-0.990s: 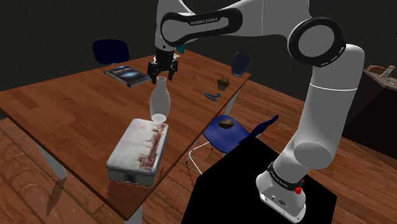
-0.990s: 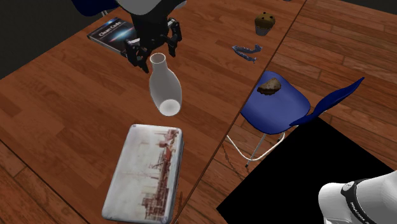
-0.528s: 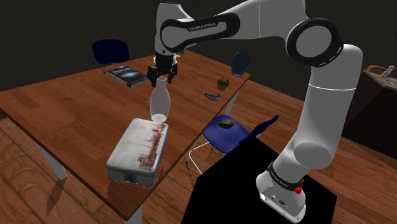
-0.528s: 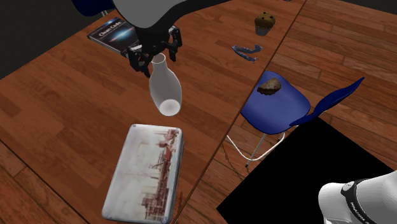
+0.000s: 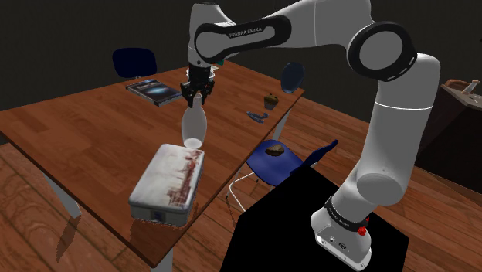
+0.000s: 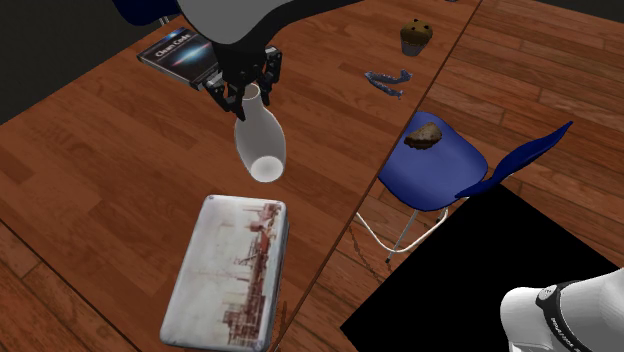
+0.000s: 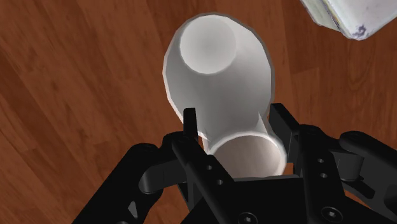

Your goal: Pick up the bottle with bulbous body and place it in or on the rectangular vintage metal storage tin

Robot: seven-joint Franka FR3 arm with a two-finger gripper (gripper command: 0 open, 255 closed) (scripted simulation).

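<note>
Pinching the slim neck of a white bulbous-bodied bottle (image 7: 219, 63), the black two-finger gripper (image 7: 232, 121) stands narrowed. The bottle stands upright on the brown wooden table (image 5: 77, 131), just beyond the rectangular white printed tin (image 5: 166, 181). It looks light, slick and breakable, so the neck offers the surest hold.

In the shoulder view the gripper (image 5: 197, 96) is covering the neck of the white bottle (image 5: 194, 128). The wooden table (image 5: 69, 131) is hiding the lower part of a blue chair (image 5: 134, 61) behind it. The right edge is cutting off a brown object (image 5: 464, 90). A dark lump (image 5: 273, 150) lying on a second blue chair (image 5: 290, 164) is showing too small to name.

In the second exterior view the arm (image 6: 225, 15) is masking a corner of the book (image 6: 172, 48), and the lower right corner is cropping the robot's base (image 6: 565, 318).

In the wrist view the gripper's black body is blocking the near side of the bottle's mouth. The picture's edges are cutting the printed tin (image 7: 347, 16) down to one corner.
</note>
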